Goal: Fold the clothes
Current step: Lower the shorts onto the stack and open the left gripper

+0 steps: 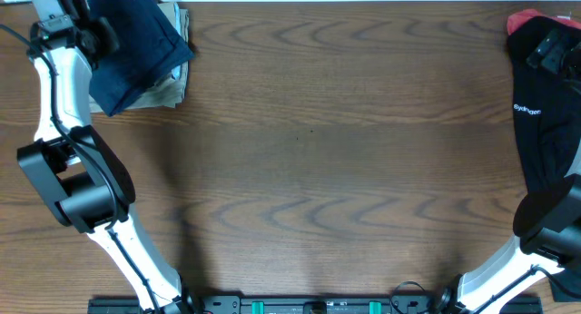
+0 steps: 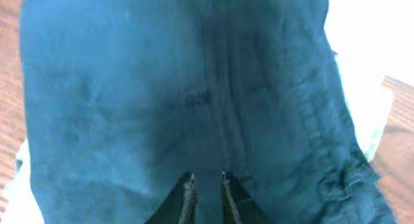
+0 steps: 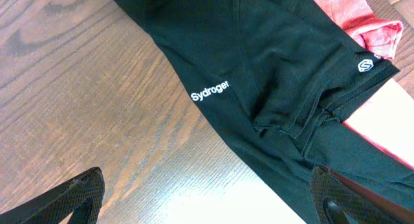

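Note:
The navy-blue shorts (image 1: 136,46) lie bunched at the table's far left corner, on top of khaki shorts (image 1: 171,89). My left gripper (image 1: 102,34) is at their left edge. In the left wrist view the navy fabric (image 2: 162,88) fills the frame, with a stitched seam down the middle. The left fingers (image 2: 206,188) are nearly together with nothing between them. My right gripper (image 1: 547,49) is at the far right corner, open wide and empty (image 3: 217,204), above bare table beside a black garment.
The black garment with white lettering (image 1: 545,114) hangs along the right edge and also shows in the right wrist view (image 3: 272,75). A red cloth (image 1: 519,22) lies under it, also seen from the right wrist (image 3: 343,20). The wooden table (image 1: 336,151) spans the middle.

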Robot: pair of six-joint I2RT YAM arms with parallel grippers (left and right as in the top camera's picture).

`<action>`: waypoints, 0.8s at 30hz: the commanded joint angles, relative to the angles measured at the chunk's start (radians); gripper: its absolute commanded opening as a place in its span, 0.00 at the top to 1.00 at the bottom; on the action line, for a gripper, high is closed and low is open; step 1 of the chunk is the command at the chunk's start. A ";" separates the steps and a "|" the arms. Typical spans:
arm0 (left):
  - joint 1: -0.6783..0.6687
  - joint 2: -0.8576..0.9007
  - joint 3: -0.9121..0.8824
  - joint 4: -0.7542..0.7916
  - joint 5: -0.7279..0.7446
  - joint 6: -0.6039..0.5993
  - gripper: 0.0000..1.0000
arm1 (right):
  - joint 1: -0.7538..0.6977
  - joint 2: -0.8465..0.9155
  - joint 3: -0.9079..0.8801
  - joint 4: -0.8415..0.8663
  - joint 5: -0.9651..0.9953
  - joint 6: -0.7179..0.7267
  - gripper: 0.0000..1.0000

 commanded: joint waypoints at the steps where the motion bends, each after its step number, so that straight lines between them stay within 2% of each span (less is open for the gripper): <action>1: 0.013 0.005 -0.040 0.001 -0.068 -0.006 0.85 | -0.016 0.000 -0.004 0.000 0.014 -0.007 0.01; 11: 0.042 0.089 -0.059 -0.044 -0.084 -0.006 0.84 | -0.017 0.000 -0.004 0.000 0.014 -0.007 0.01; 17: 0.036 0.003 -0.058 -0.046 -0.083 -0.015 0.84 | -0.017 0.000 -0.004 0.000 0.014 -0.007 0.01; 20: 0.018 -0.065 -0.058 -0.039 -0.078 -0.061 0.84 | -0.017 0.000 -0.004 0.000 0.014 -0.007 0.01; 24: -0.023 -0.118 -0.058 0.014 0.037 -0.089 0.84 | -0.017 0.000 -0.004 0.000 0.014 -0.007 0.01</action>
